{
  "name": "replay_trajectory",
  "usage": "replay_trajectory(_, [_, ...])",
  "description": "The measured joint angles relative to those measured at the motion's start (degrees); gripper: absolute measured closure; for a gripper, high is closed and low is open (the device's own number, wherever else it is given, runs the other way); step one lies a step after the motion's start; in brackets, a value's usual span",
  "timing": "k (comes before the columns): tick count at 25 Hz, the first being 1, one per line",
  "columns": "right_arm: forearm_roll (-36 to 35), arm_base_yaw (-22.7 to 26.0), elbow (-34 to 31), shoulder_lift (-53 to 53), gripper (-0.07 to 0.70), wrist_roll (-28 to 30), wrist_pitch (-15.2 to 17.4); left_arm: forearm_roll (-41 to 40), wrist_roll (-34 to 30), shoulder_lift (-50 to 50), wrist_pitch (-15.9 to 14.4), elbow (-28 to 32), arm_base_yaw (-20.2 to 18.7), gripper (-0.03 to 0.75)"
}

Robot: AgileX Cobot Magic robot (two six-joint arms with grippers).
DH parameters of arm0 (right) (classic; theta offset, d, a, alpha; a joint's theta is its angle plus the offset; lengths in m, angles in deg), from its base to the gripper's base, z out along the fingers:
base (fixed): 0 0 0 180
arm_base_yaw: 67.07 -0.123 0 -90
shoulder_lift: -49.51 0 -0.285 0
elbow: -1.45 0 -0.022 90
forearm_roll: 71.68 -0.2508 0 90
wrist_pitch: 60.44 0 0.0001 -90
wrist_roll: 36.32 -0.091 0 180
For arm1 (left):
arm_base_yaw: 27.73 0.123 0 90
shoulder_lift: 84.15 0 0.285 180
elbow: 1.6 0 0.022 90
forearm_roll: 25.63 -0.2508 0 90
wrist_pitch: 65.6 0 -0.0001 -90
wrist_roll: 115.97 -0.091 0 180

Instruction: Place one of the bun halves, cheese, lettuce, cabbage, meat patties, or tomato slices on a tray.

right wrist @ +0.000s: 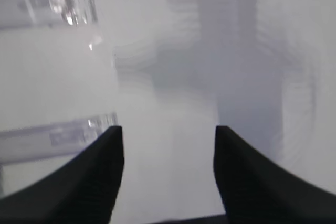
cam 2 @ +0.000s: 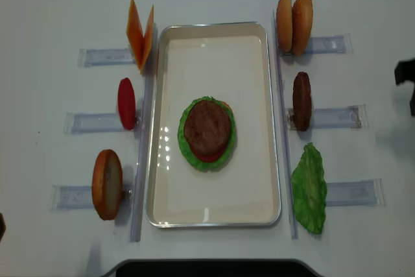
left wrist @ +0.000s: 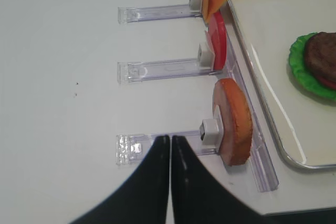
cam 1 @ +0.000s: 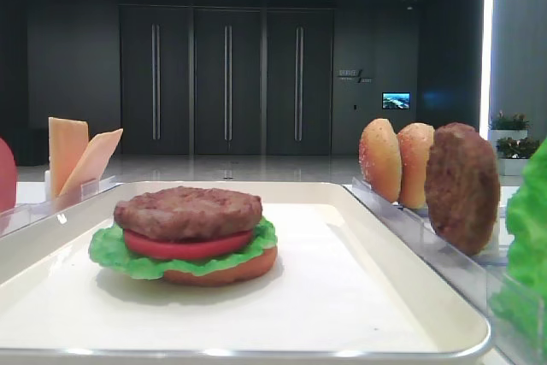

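The cream tray (cam 2: 214, 34) holds a stack: a bun base, lettuce (cam 2: 188, 150), a tomato slice and a meat patty (cam 2: 207, 128) on top. Upright in the left racks stand cheese (cam 2: 139, 34), a tomato slice (cam 2: 126, 103) and a bun base (cam 2: 107, 183). On the right stand two bun halves (cam 2: 293, 23), a patty (cam 2: 301, 100) and lettuce (cam 2: 309, 187). My left gripper (left wrist: 170, 140) is shut and empty, over the table just left of the bun base (left wrist: 233, 121). My right gripper (right wrist: 168, 145) is open with nothing between its fingers, over bare table. Cabbage is not in view.
Clear plastic racks (cam 2: 104, 56) lie on the white table along both long sides of the tray. Two rack ends (right wrist: 52, 137) show to the left of my right gripper. A dark part of the right arm (cam 2: 405, 79) pokes in at the table's right edge.
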Motion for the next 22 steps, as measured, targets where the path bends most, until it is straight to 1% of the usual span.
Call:
replay_trajectory(1, [0.2, 0.0, -3.7, 3.4, 0.261, 0.0, 0.0, 0.0, 0.0, 0.0, 0.0, 0.0, 0.0, 0.716])
replay_trajectory(4, [0.2, 0.0, -11.6, 14.4, 0.261, -0.3, 1.4, 0.0, 0.0, 0.0, 0.0, 0.0, 0.0, 0.716])
replay_trajectory(7, [-1.2, 0.0, -16.0, 25.6, 0.261, -0.7, 3.3, 0.0, 0.0, 0.0, 0.0, 0.0, 0.0, 0.716])
replay_trajectory(11, [-1.2, -0.1, -20.3, 41.0, 0.261, -0.7, 3.5, 0.0, 0.0, 0.0, 0.0, 0.0, 0.0, 0.716])
replay_trajectory(15, [-1.2, -0.1, -25.1, 53.6, 0.262, 0.0, 2.0, 0.0, 0.0, 0.0, 0.0, 0.0, 0.0, 0.716])
replay_trajectory(22, [-4.0, -0.1, -26.0, 71.1, 0.262, 3.5, 0.8, 0.0, 0.0, 0.0, 0.0, 0.0, 0.0, 0.716])
